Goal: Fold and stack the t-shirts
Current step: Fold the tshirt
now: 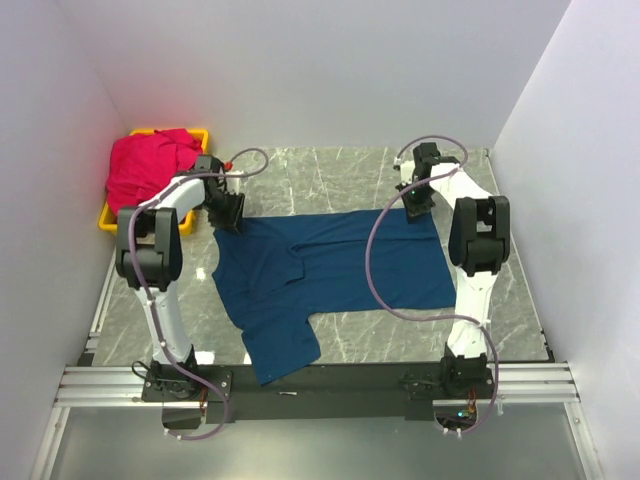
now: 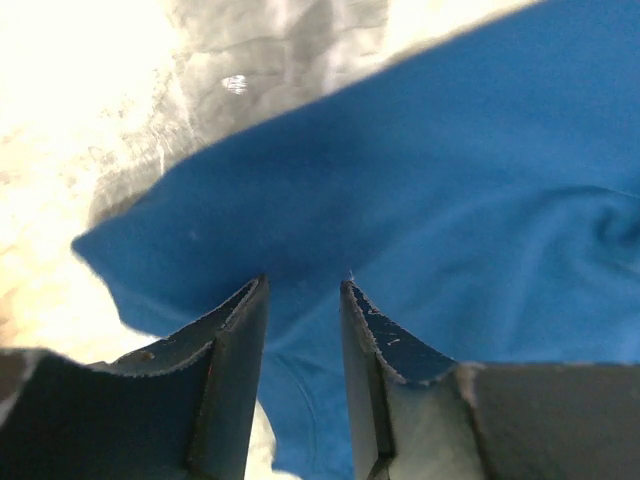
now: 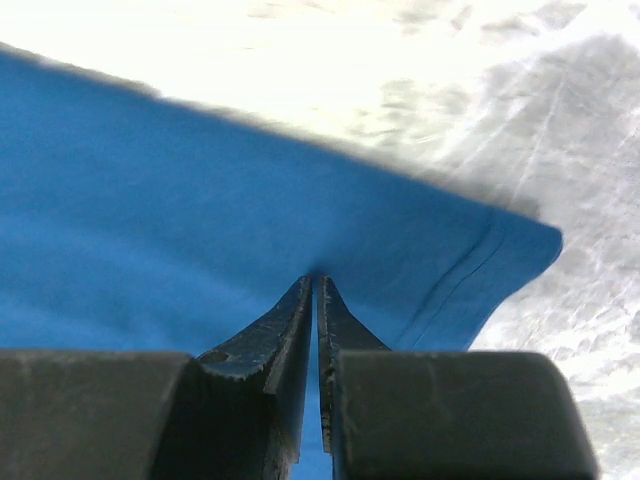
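- Marbled grey surface [image 1: 340,175], boxed in by plain white walls, fills my overhead feed.
- At the far left corner, a yellow plastic bin [image 1: 108,222] holds the bright red-pink cloth t-shirt [image 1: 145,165], heaped and spilling over the rim.
- Just beside the bin, my left gripper [image 1: 230,222] sits low over the far left corner of the navy blue cloth t-shirt [image 1: 330,270]. On its wrist feed the jaws are released, with blue cloth showing through the gap.
- That navy shirt lies spread flat mid-surface, one sleeve pointing toward the arm bases.
- At its far right corner, my right gripper [image 1: 418,208] is clenched to a sliver, empty above the cloth beside the stitched hem.
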Robot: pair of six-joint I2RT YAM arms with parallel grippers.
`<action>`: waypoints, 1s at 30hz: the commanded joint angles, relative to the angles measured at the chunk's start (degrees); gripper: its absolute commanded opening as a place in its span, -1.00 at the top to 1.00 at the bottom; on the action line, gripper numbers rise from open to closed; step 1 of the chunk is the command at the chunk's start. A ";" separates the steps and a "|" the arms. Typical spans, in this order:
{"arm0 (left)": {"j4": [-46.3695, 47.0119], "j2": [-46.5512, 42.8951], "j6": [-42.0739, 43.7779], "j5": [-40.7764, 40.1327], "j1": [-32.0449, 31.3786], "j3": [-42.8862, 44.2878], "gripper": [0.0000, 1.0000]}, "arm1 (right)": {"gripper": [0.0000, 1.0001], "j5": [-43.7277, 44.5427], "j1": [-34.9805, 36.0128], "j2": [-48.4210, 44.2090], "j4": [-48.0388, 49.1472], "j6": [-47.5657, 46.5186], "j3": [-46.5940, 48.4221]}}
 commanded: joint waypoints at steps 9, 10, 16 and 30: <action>-0.29 17.11 -2.86 -9.05 1.18 18.59 0.36 | 0.74 8.68 -3.33 10.99 0.73 4.29 14.42; -0.55 18.36 -2.86 -9.23 1.26 22.79 0.37 | 0.73 9.29 -3.33 12.83 0.64 4.46 15.93; -2.49 25.23 -2.24 -5.83 2.14 36.78 0.20 | 0.64 11.23 -3.24 18.65 -0.68 5.69 31.31; -10.73 -18.16 19.69 19.49 3.55 6.51 -0.52 | -0.61 -4.32 -2.89 -24.03 -7.00 -12.74 -1.66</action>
